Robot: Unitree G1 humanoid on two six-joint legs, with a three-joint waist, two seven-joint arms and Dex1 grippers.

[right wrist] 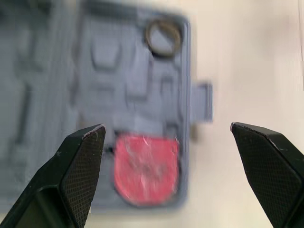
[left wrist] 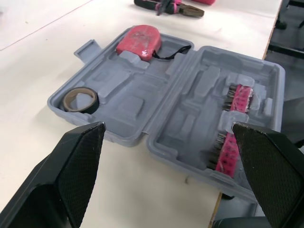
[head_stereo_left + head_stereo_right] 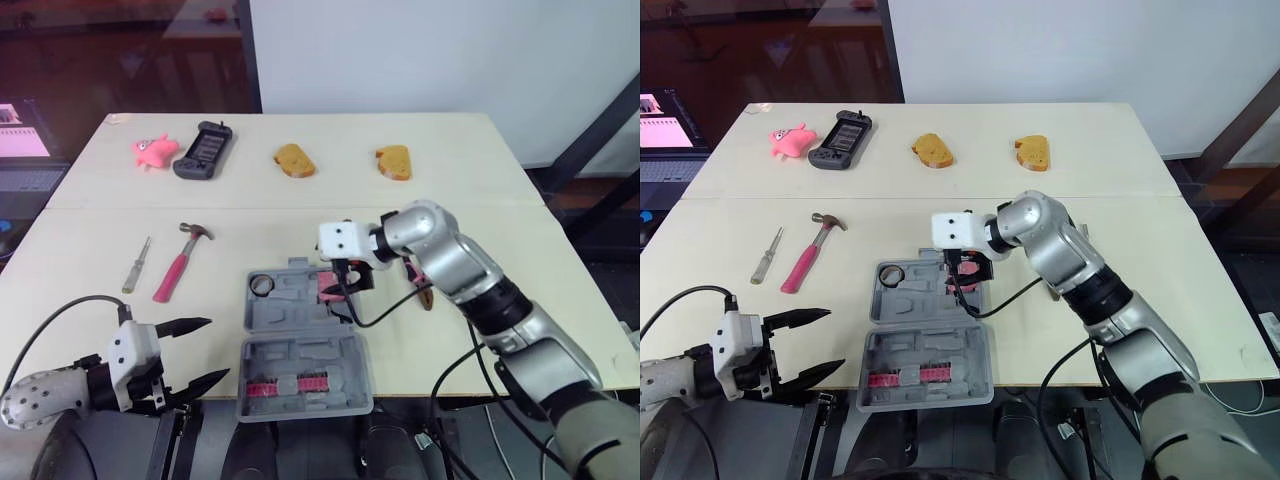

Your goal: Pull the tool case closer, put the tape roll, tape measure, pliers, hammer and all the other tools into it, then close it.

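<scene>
The tool case point(image 3: 300, 352) lies open at the middle of the table's point(image 3: 500, 200) near edge. The tape roll point(image 3: 262, 285) is seated in the left corner of its far half, and the tape measure point(image 1: 146, 167) in the right corner of that half. The right gripper point(image 1: 166, 128) is held just above the tape measure, fingers spread wide with nothing between them. The left gripper point(image 3: 215, 348) is likewise released and empty, hovering off the near-left edge.

The tape measure is still to be adjusted in its seat, so the step in hand is to close the right gripper on it again. Once the tape measure is settled, the right gripper is best raised straight up, so that the black strap is not snagged. It can then be carried to the pliers point(image 2: 166, 6), which lie on the table just beside the case's right side.

Counted:
- One case, one tape roll, one tape measure and one pair of pliers.
- One hammer point(image 3: 180, 262) and one screwdriver point(image 3: 136, 265), toward the left edge.
- Two pink bit strips point(image 2: 240, 97), in the case's near half.
- Two bread slices point(image 3: 295, 160), one pink toy point(image 3: 154, 150) and one black handheld device point(image 3: 204, 150), along the far edge.
</scene>
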